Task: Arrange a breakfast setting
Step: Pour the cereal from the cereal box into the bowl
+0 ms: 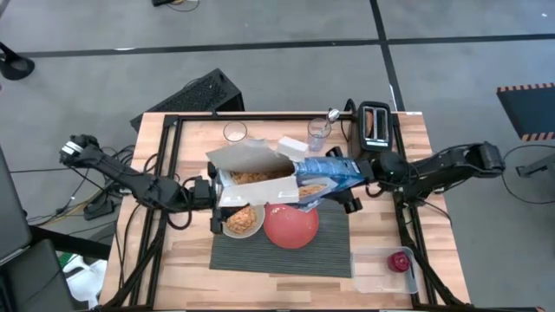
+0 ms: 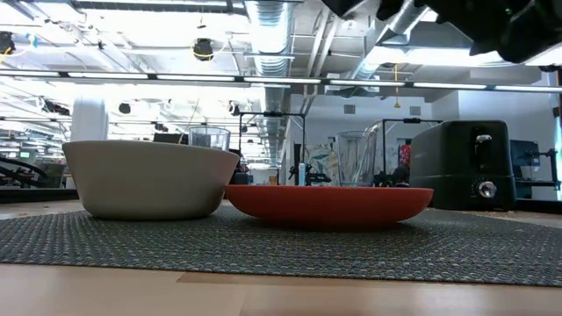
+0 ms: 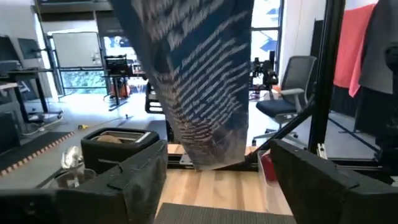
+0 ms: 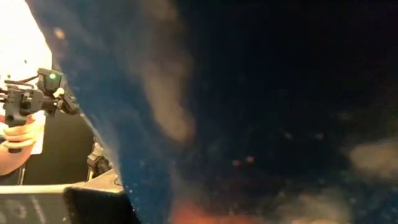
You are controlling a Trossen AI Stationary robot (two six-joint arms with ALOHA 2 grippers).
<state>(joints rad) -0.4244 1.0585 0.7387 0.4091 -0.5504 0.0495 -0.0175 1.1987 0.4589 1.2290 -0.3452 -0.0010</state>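
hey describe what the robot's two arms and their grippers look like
Both arms are dark, nearly black, slim jointed segments with bulkier round joints. The left arm has a pale fitting at its outer end. The left gripper shows two broad, blocky black fingers. The right arm looks all black.

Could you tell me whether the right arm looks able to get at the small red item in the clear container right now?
Probably not yet: the right pincer is holding the blue cereal bag, although the red item lies uncovered.

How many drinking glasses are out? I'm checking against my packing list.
2. One glass stands at the table's far edge, behind the open cereal box. The other glass, holding a spoon, stands beside the toaster. The box could hide more.
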